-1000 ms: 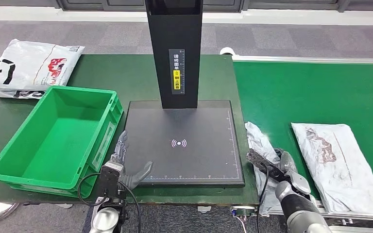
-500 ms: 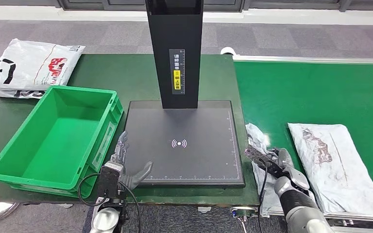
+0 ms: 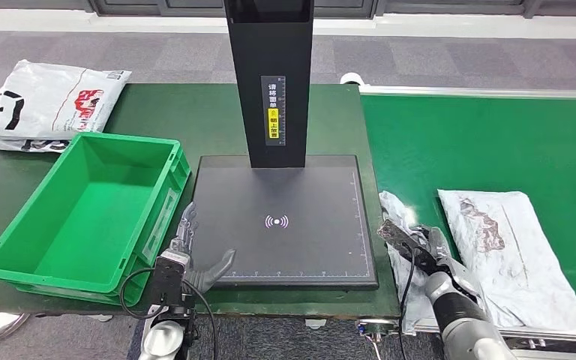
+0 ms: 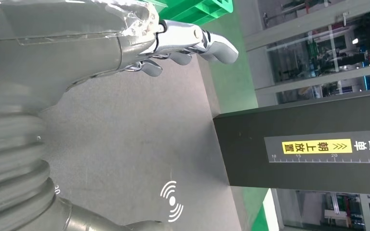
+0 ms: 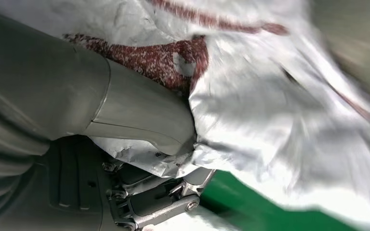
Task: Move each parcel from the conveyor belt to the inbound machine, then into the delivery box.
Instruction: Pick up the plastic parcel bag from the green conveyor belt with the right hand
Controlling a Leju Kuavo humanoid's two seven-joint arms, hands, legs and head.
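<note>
green table (image 3: 195,112) | grey carpet floor (image 3: 450,56) | glass partitions (image 4: 318,53)

Black column (image 3: 269,82) of the inbound machine, top centre of head view: dark grey label w/ white Chinese chars, yellow strip (image 3: 274,119) w/ black chars "朝上放置" plus chevrons, and a ruler scale. Left wrist view reads 10, 15, 20, 25 on that scale (image 4: 325,157). Scan plate (image 3: 307,247): white wireless-wave symbol (image 3: 276,221), mid frame. White bag (image 3: 41,101), upper left: large black chars and a red logo, print can't be made out.
</note>
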